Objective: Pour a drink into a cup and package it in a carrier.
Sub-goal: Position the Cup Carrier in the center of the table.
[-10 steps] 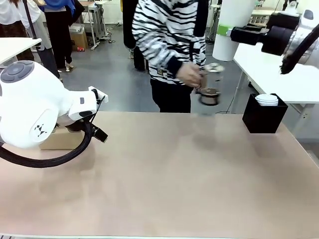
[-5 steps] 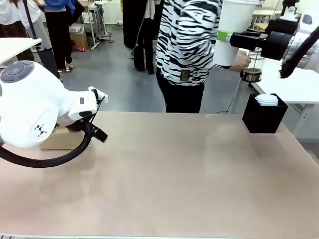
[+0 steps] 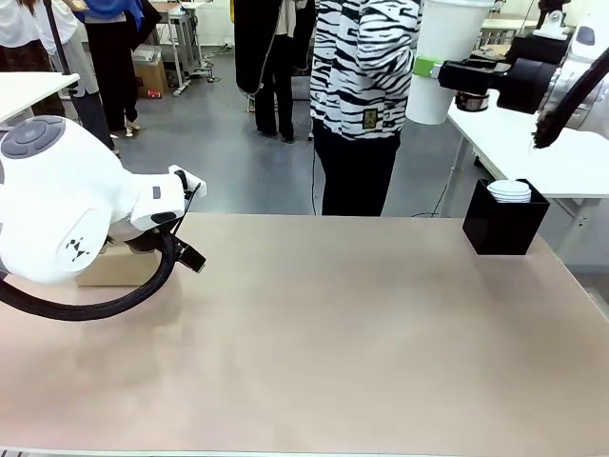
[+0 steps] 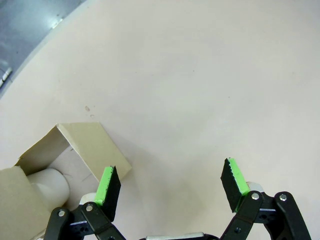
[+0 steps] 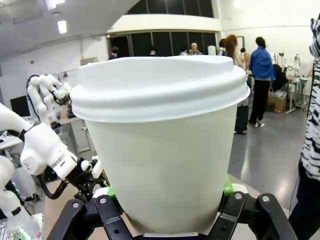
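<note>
At the table's (image 3: 333,362) left edge sits the carrier (image 3: 107,270), just beside the left gripper (image 4: 170,176), whose fingers hang spread and empty over the table. High over the table's right side, the right gripper (image 5: 167,192) clasps a lidded white cup (image 3: 443,48) upright. A black box (image 3: 502,233) stands at the table's far right corner.

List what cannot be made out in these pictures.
- Inside of the cup: right wrist view, closed by its lid.
- Carrier: front view, mostly behind the left arm; left wrist view, cut by the bottom-left edge.
- Jug: front view, mostly behind the right arm; drink level unreadable.
</note>
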Robot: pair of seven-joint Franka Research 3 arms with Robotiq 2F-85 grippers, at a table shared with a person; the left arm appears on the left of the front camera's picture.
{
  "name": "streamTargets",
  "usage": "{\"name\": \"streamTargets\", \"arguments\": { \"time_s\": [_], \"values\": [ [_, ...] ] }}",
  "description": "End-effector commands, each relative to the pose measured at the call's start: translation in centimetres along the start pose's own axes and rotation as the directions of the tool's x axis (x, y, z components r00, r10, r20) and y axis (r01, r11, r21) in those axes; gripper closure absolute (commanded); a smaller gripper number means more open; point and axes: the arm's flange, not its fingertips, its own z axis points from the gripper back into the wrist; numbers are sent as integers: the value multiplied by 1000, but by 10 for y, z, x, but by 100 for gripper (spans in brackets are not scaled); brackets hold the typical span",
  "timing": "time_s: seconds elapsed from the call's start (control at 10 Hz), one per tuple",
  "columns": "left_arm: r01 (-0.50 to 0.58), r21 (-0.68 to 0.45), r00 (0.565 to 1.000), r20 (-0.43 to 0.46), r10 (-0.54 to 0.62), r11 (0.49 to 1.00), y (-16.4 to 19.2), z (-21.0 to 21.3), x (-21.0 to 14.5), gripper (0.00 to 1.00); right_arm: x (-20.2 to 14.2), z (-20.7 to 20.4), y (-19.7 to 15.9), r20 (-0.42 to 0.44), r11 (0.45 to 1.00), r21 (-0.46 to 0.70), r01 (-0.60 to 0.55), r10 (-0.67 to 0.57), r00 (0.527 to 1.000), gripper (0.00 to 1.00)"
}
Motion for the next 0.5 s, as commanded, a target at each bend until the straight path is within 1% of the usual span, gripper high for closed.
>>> {"name": "streamTargets", "arguments": {
  "time_s": [0.0, 0.1, 0.2, 0.3, 0.4],
  "values": [
    [-2, -2, 1000, 1, 2, 1000, 1, 0, 0, 0, 5, -3, -1, 14, 1000, 6, -23, 23, 1000, 20],
    [0, 0, 1000, 0, 0, 1000, 0, 0, 0, 0, 5, -3, -1, 14, 1000, 6, -23, 23, 1000, 20],
    [-15, 20, 1000, -19, 16, 1000, 7, 22, 18, 0, 5, -3, -1, 14, 1000, 6, -23, 23, 1000, 20],
    [-76, 43, 995, -56, 79, 996, 13, 43, 37, 0, 5, -3, -1, 14, 1000, 6, -23, 23, 1000, 20],
    [-89, 87, 990, -103, 98, 992, 21, 65, 54, 0, 5, -3, -1, 14, 1000, 6, -23, 23, 1000, 20]
  ]
}}
